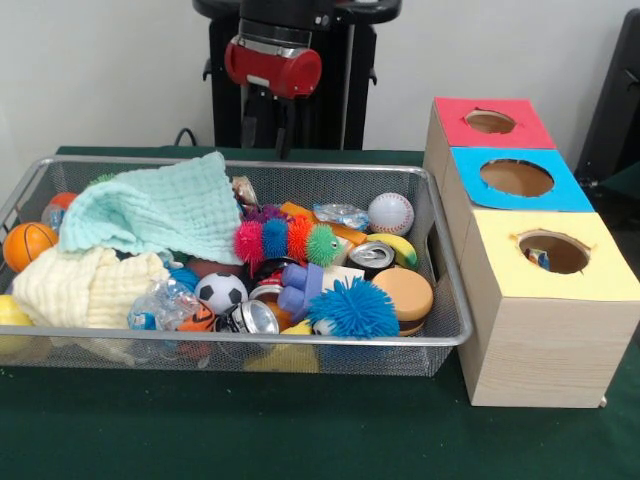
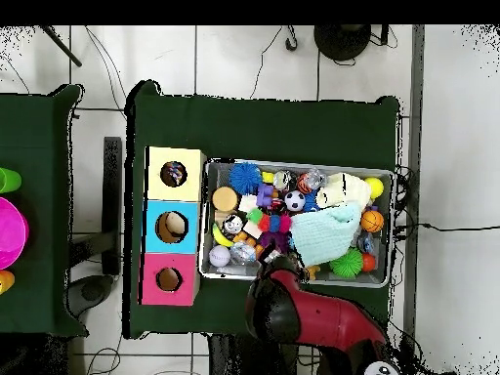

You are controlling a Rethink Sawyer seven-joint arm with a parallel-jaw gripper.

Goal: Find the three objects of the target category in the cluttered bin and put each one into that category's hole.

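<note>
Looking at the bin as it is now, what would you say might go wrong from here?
The mint cloth drapes over much of the wire bin, so targets may lie hidden beneath it. The soccer ball and baseball sit packed among cans and toys, so a grasp could slip or drag neighbours along.

- Glossy red, rounded arm segment (image 1: 273,67), shaped like a short cylinder, with a silver-grey band along its upper edge.
- Black joint housing (image 1: 296,9) above the red segment.
- Black pedestal column (image 1: 330,95) behind it, with a thin pale cable running down its front.
- From above: a broad red link (image 2: 327,317) with black joint sections and a small white round marking on black (image 2: 379,370).
</note>
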